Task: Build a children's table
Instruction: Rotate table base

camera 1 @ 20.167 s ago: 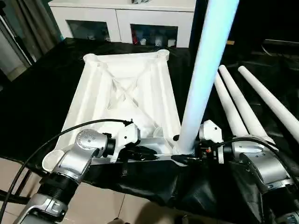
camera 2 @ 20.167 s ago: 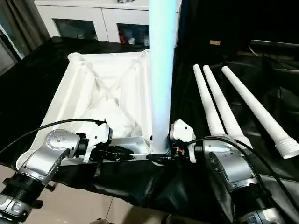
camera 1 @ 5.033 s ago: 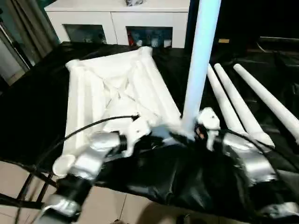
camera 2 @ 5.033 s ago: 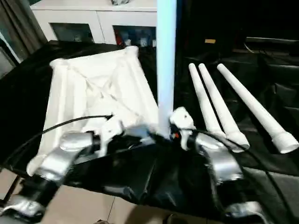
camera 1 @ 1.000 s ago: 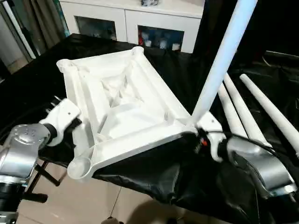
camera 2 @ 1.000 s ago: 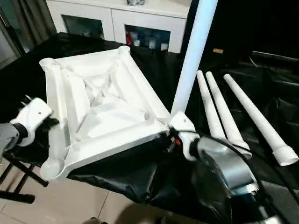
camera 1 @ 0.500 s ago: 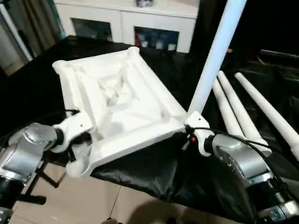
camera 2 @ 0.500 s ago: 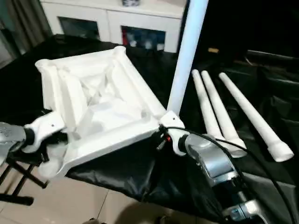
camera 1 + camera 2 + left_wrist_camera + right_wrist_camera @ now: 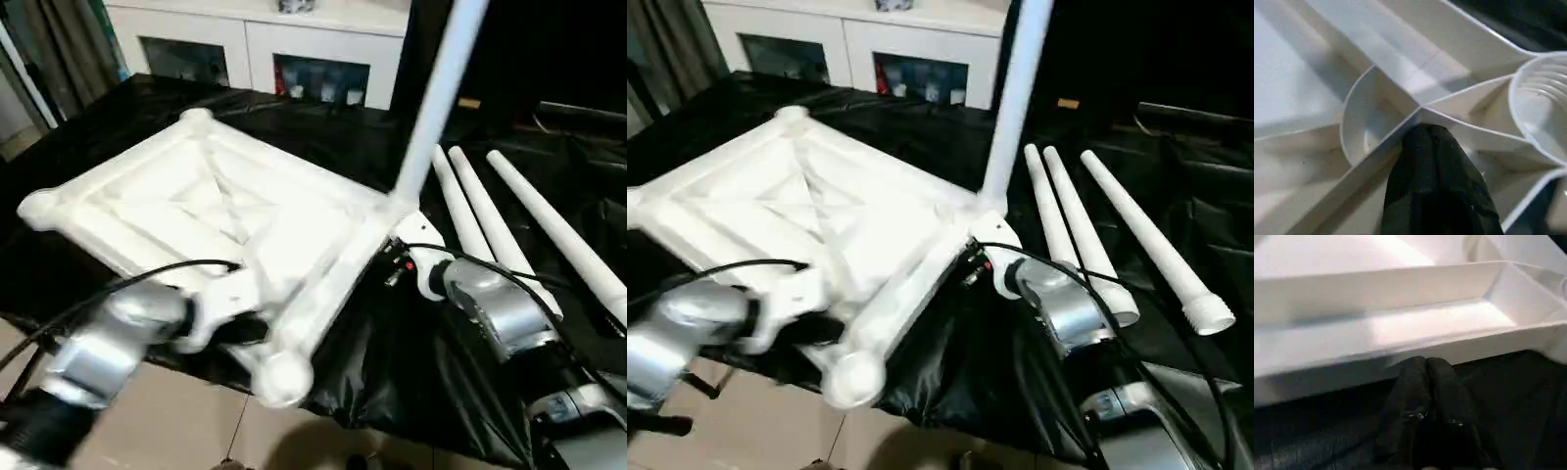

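Surface: a work table draped in black sheeting [image 9: 392,333], with a white glass-door cabinet [image 9: 255,44] behind its far edge.
Tabletop: the white plastic tabletop [image 9: 211,230] lies ribbed underside up, skewed across the near left part of the sheeting, one round corner socket [image 9: 282,377] hanging past the near edge. Judged light, stiff and hollow, smooth enough to slide on the sheeting; ribs and rim are the natural holds.
Fitted leg: one white leg [image 9: 436,93] stands up, leaning slightly, from the corner socket on the right. It would lever on that socket, so a low grip looks safest.
Loose legs: three tubular legs [image 9: 1097,235] lie side by side on the sheeting's right half, likely to roll.
Left gripper: the left gripper [image 9: 1432,147], fingers pressed together, sits against a rib junction of the underside beside the empty socket; no clamp visible.
Right gripper: the right gripper [image 9: 1426,369], fingers together and empty, points at the tabletop's outer rim, just beside the fitted leg's corner.
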### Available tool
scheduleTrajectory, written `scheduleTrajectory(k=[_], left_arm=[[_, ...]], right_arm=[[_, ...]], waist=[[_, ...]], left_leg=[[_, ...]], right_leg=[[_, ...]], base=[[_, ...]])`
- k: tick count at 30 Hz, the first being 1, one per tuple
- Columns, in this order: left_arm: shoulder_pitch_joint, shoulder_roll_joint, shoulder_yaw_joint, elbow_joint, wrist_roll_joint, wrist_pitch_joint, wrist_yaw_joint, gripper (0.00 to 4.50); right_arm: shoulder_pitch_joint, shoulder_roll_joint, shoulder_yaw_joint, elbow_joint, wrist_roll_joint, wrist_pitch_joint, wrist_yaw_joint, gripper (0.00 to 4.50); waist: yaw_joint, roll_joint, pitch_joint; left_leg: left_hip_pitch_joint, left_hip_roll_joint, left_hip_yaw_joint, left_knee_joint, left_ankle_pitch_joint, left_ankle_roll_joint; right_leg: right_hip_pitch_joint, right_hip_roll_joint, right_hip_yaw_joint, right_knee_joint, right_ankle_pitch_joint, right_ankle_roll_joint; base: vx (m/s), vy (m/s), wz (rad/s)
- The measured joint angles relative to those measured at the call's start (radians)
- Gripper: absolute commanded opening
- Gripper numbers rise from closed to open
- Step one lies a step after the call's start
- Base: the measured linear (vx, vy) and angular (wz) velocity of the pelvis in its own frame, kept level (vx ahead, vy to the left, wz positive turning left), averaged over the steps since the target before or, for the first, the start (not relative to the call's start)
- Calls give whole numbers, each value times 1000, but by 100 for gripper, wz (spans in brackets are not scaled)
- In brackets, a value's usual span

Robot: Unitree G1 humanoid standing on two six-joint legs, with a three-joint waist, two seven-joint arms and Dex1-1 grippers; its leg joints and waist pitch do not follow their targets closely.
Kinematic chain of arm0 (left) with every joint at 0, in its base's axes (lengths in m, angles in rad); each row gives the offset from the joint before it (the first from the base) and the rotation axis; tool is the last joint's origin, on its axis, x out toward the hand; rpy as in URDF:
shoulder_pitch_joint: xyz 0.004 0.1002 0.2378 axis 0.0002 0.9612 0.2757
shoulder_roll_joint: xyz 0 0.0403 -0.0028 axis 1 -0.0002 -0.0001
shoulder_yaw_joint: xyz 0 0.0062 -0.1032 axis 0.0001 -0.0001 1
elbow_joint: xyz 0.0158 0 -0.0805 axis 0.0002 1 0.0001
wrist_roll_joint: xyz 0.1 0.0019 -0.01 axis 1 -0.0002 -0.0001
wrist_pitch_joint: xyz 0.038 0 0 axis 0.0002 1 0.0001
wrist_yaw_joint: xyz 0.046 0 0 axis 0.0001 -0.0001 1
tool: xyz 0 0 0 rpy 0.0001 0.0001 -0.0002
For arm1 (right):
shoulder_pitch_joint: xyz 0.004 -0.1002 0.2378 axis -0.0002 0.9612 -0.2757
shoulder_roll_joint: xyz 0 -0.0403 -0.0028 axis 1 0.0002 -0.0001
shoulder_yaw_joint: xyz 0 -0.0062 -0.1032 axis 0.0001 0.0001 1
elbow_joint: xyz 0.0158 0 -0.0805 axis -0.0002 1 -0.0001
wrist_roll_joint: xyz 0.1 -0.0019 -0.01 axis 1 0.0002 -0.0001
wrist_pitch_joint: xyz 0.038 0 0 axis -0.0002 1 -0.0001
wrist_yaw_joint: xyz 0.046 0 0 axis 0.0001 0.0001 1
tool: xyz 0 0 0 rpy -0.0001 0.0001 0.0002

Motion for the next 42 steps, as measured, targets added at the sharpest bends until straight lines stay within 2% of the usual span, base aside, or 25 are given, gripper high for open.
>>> scheduleTrajectory(k=[4, 7, 10, 11, 12, 15, 17, 19, 20, 21, 23, 24, 25, 26, 27, 30, 33, 35, 36, 38, 42], left_arm=[[-70, -82, -25, 100, 41, -33, 99, 0], [-119, -106, -26, 185, 73, -101, 161, 0], [-153, -110, -9, 236, 92, -150, 217, 0], [-145, -113, 11, 222, 74, -149, 216, 0], [-107, -111, 62, 156, 26, -144, 197, 0], [-33, -111, 159, -19, -101, -94, 153, 0], [-3, -121, 194, -83, -151, -55, 153, 0], [53, -167, 254, -163, -206, -3, 188, 41], [70, -189, 270, -182, -219, 4, 224, 41], [90, -220, 297, -199, -221, 4, 276, 41], [112, -312, 356, -219, -216, 3, 410, 46], [123, -358, 376, -231, -210, 1, 481, 76], [137, -402, 399, -252, -191, -1, 555, 84], [142, -439, 413, -260, -179, -2, 607, 84], [150, -470, 411, -276, -156, 0, 667, 83], [164, -503, 378, -281, -69, 21, 791, 122], [167, -506, 371, -276, -54, 21, 832, 139], [166, -492, 369, -277, -48, 32, 837, 139], [166, -488, 373, -277, -48, 50, 839, 164], [164, -490, 382, -277, -48, 72, 845, 168], [158, -501, 391, -265, -49, 88, 873, 212]], right_arm=[[-11, 20, -2, 18, -6, -28, -6, 3], [-6, 25, -10, -12, -4, -33, -13, 3], [12, 13, -46, -89, 4, -9, -41, 3], [32, 9, -71, -147, 11, 26, -62, 3], [72, 9, -119, -253, 18, 97, -104, 3], [150, 10, -214, -416, 62, 210, -153, 3], [181, 12, -248, -478, 92, 226, -160, 19], [252, 36, -284, -596, 113, 227, -180, 41], [283, 50, -296, -646, 117, 238, -199, 41], [319, 71, -306, -697, 124, 250, -215, 63], [369, 102, -319, -769, 126, 274, -251, 75], [384, 121, -319, -796, 129, 287, -268, 86], [397, 143, -331, -827, 131, 295, -292, 94], [400, 158, -337, -845, 132, 302, -310, 94], [400, 171, -347, -863, 133, 309, -337, 118], [396, 199, -367, -870, 126, 310, -397, 139], [397, 201, -364, -880, 125, 324, -410, 175], [397, 201, -361, -890, 124, 333, -410, 175], [397, 197, -357, -889, 123, 340, -409, 194], [389, 193, -354, -886, 123, 358, -408, 210], [291, 171, -345, -771, 110, 359, -419, 247]], waist=[[1, 1, 1], [0, 7, 4], [0, 11, 3], [2, 19, 4], [1, 28, 5], [3, 34, 3], [1, 37, 2], [0, 42, -1], [-1, 44, -2], [-2, 45, -2], [-3, 45, -2], [-5, 45, -2], [-6, 45, -1], [-8, 45, -1], [-10, 45, -1], [-20, 45, -1], [-33, 46, -1], [-38, 47, -2], [-41, 50, -3], [-45, 50, -4], [-51, 47, -3]], left_leg=[[0, 0, 0, 0, 0, 0], [-1, 0, -2, 0, 0, 0], [-1, 0, -3, 0, 1, -1], [-1, 0, -4, 1, 1, -2], [-2, 0, -4, 1, 2, -3], [-1, 0, -3, 0, 2, -2], [-1, 0, -3, 0, 2, -2], [-1, 0, -2, 0, 2, -2], [-1, 0, -2, 0, 1, -2], [-1, 0, -2, 0, 1, -2], [-1, 0, -2, 0, 1, -2], [-1, 0, -2, 0, 1, -2], [-1, 0, -2, 0, 1, -2], [-1, 0, -2, 0, 1, -2], [-2, -1, -3, -1, 1, -2], [-2, -3, -4, -1, 1, -2], [-5, -3, -8, -4, 3, 1], [-6, -3, -10, -3, 4, 2], [-6, -3, -11, -1, 4, 2], [-7, -4, -12, -1, 4, 2], [-8, -4, -12, -1, 4, 3]], right_leg=[[0, 0, -1, 0, 0, 3], [0, 0, -1, -1, 2, 4], [0, 0, -2, -1, 3, 3], [1, 1, -3, -1, 3, 3], [1, 1, -2, -2, 4, 1], [1, 0, -1, 0, 1, 0], [1, 1, -1, 0, 0, 0], [1, 1, -1, 0, -2, 0], [1, 1, -2, -1, -2, 1], [1, 1, -2, -1, -2, 1], [1, 1, -2, -2, -4, 6], [1, 1, -3, -2, -5, 7], [1, 1, -3, -4, -5, 7], [1, 1, -3, -5, -4, 8], [1, 1, -4, -8, -4, 9], [0, 2, -7, -15, -2, 12], [1, 2, -11, -28, -1, 15], [2, 2, -10, -28, 0, 17], [3, 1, -10, -29, 1, 17], [3, 1, -8, -29, 1, 18], [1, 1, -7, -28, 1, 18]], base=[[0, 0, 0], [0, 0, 0], [0, 0, 0], [0, 0, 0], [0, 0, 0], [0, 0, 0], [0, 0, 0], [0, 0, 0], [0, 0, 0], [0, 0, 0], [0, 0, 0], [0, 0, 0], [0, 0, 0], [0, 0, 0], [0, 0, 0], [0, 0, 0], [0, 0, 0], [0, 0, 0], [0, 0, 0], [0, 0, 0], [0, 0, 0]])
